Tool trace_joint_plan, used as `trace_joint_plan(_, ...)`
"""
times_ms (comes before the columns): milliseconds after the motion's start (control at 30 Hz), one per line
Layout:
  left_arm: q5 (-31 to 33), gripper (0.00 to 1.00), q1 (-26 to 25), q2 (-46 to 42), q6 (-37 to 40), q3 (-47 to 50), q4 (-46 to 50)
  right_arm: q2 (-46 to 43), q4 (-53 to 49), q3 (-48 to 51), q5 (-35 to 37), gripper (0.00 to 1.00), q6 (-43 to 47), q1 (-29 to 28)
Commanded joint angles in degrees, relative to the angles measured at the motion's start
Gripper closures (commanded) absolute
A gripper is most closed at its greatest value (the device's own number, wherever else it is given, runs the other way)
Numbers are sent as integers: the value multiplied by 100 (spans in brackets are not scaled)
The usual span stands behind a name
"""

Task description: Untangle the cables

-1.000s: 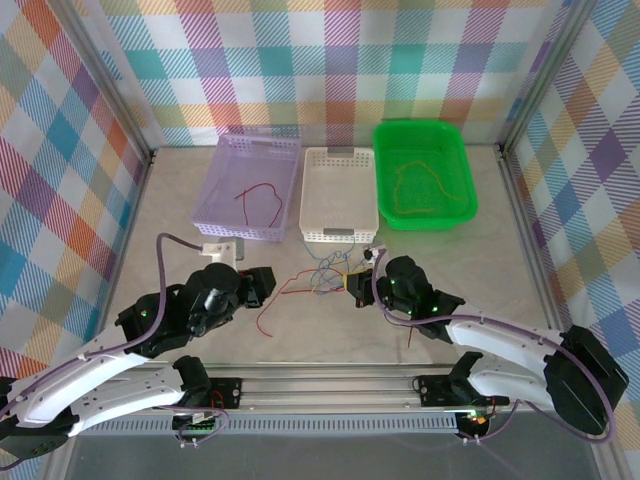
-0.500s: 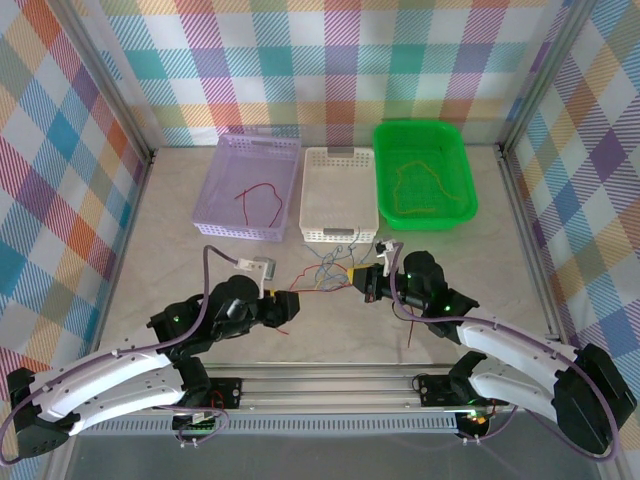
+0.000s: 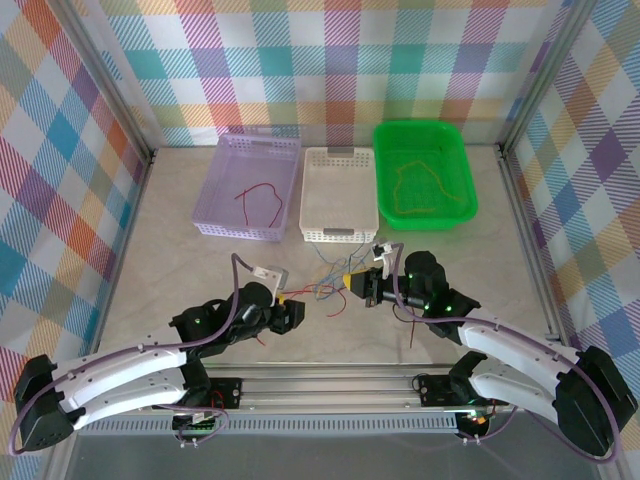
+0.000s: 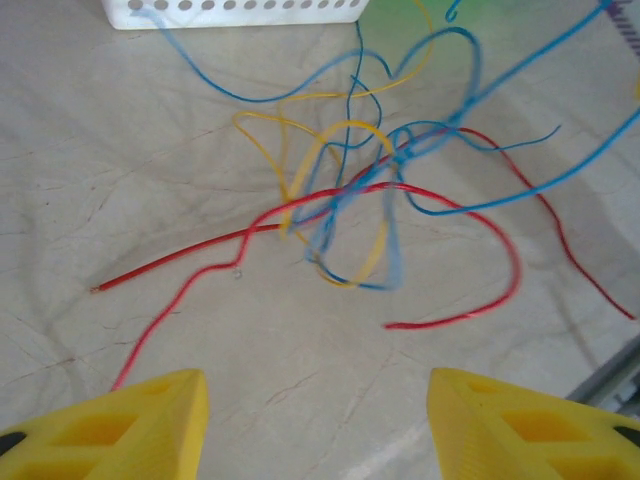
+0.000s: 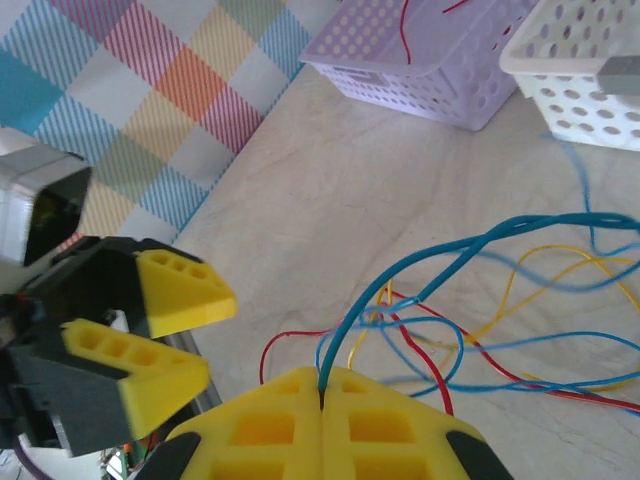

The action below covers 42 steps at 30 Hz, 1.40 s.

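The cables (image 4: 370,190) lie in a knot on the worktop (image 4: 120,150), near the white basket (image 4: 230,10). They look thin, light and floppy. The right tool (image 5: 322,385) pinches a blue cable (image 5: 430,280) tight. The left tool (image 4: 312,400) is open and empty. The red cable (image 4: 190,262) has a loose end, which looks like a good spot to grab.

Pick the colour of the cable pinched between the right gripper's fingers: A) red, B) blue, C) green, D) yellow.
B: in the right wrist view, a blue cable rises straight out of the seam where the right gripper has its yellow fingers pressed together.
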State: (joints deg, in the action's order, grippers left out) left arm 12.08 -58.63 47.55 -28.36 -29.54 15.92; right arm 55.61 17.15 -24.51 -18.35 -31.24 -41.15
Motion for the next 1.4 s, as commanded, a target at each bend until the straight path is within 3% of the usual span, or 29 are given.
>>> trace_joint_plan(0, 327, 41, 23, 93, 285, 121, -477, -121, 221, -199, -335, 100, -67, 37)
trace_joint_plan(267, 339, 41, 130, 383, 362, 224, -519, -25, -448, -269, -120, 100, 133, 34)
trace_joint_plan(400, 285, 40, 141, 607, 330, 374, -693, -50, -413, -119, -228, 86, 101, 37)
trace_joint_plan(633, 208, 38, 165, 1247, 339, 485, -1097, -352, -652, -101, 6, 89, 198, 39)
trace_joint_plan(833, 288, 38, 218, 1584, 371, 460, -1089, -417, -1199, -165, 57, 65, 208, 36)
trace_joint_plan(1000, 364, 38, 262, 1301, 296, 512, -1000, 58, -1720, -9, -39, 61, 124, 36)
trace_joint_plan(1200, 376, 38, 378, 1151, 234, 590, -976, 606, -785, 674, -349, 60, -358, -161)
trace_joint_plan(1367, 316, 38, 393, 1029, 173, 563, -944, 1122, -496, 579, -104, 60, -506, -328)
